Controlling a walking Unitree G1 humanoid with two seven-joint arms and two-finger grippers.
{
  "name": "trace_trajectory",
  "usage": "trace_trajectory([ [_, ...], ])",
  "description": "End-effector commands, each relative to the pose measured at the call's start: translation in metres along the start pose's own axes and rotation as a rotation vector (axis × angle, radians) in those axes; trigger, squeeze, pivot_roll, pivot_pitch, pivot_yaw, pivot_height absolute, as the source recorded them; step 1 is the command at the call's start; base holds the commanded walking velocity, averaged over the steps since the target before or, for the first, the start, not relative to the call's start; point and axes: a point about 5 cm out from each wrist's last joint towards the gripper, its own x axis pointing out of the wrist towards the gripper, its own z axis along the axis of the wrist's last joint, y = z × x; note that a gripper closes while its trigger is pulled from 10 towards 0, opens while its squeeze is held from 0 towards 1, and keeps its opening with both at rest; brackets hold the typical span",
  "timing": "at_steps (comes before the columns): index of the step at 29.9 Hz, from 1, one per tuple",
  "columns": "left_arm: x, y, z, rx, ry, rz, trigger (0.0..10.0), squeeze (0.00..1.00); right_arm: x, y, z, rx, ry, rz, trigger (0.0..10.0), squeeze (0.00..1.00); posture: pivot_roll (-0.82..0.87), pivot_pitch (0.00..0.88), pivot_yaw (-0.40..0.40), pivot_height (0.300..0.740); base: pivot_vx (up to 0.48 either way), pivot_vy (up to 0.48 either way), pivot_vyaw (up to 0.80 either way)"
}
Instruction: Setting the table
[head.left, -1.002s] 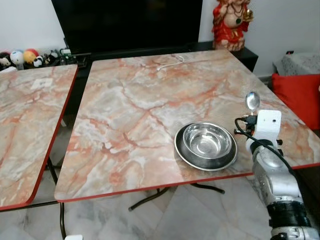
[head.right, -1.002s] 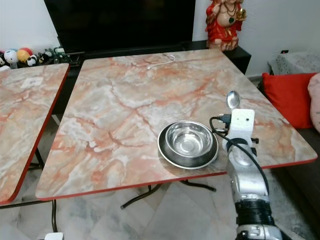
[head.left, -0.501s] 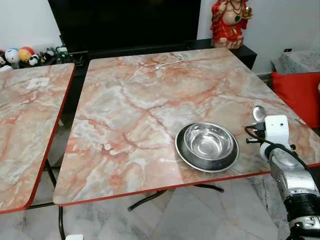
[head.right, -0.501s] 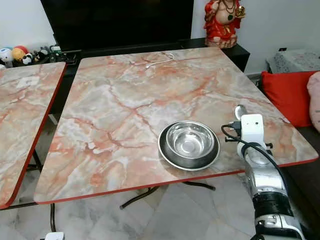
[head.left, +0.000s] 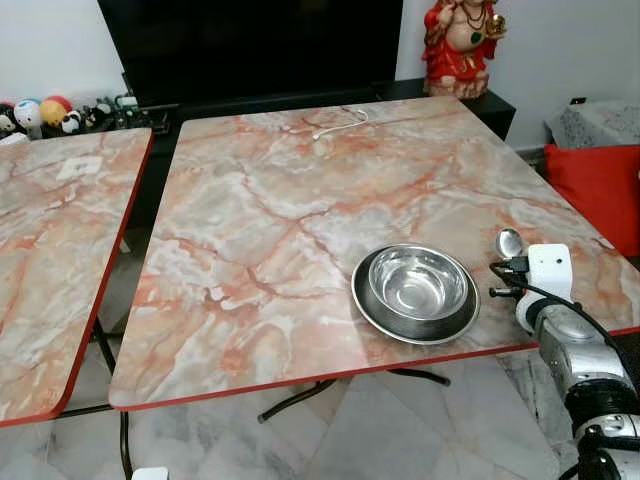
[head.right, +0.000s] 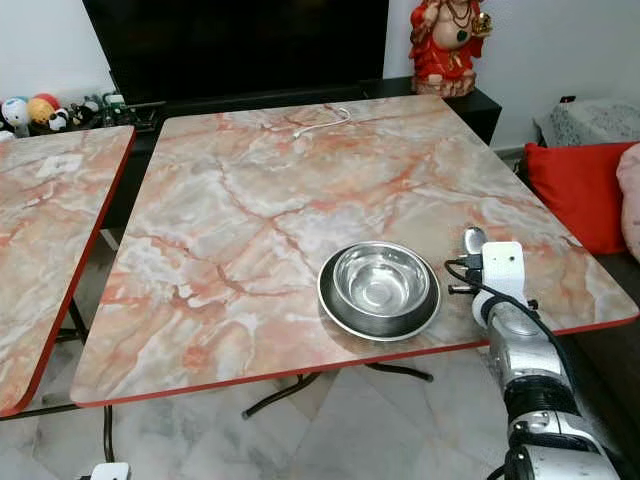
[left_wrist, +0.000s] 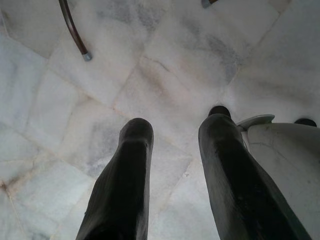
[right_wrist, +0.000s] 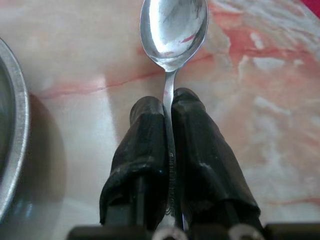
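The left gripper (left_wrist: 170, 150) hangs over pale marble floor tiles (left_wrist: 165, 75), fingers parted and holding nothing. On the orange-veined marble table (head.left: 300, 200) a round steel bowl (head.left: 417, 284) sits in a shallow steel plate (head.left: 380, 312). Just right of them the right gripper (right_wrist: 168, 107) pinches a shiny steel spoon (right_wrist: 173, 30) by its handle, low above the tabletop; the wrist camera shows this grip, hidden from head height

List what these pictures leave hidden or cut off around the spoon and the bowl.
- Spoon handle: in the right wrist view, visible between the right gripper fingers, only its end lost at the bottom edge.
- Whether the spoon touches the table: eye views, wrist housing blocks it.
- Plate centre: covered by the bowl.
- Left gripper: wrist view, fingers cut off by the bottom edge.
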Motion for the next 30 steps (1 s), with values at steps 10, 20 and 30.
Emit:
trace_trajectory([
  [10,0.0,0.004,0.001,0.005,-0.001,0.012,10.0,0.0,0.008,0.016,0.011,0.037,-0.023,0.042,10.0,0.0,-0.07,0.0,0.049,0.74,0.0,0.0,0.0],
  [20,0.0,0.005,0.001,-0.001,0.0,0.017,10.0,0.0,0.01,0.02,0.011,0.028,-0.012,0.057,10.0,0.0,-0.06,0.0,0.049,0.74,0.0,0.0,0.0],
  [30,0.0,0.005,0.001,-0.005,0.0,0.018,10.0,0.0,0.011,0.02,0.007,0.021,0.004,0.057,10.0,0.0,-0.06,0.0,0.048,0.74,0.0,0.0,0.0],
])
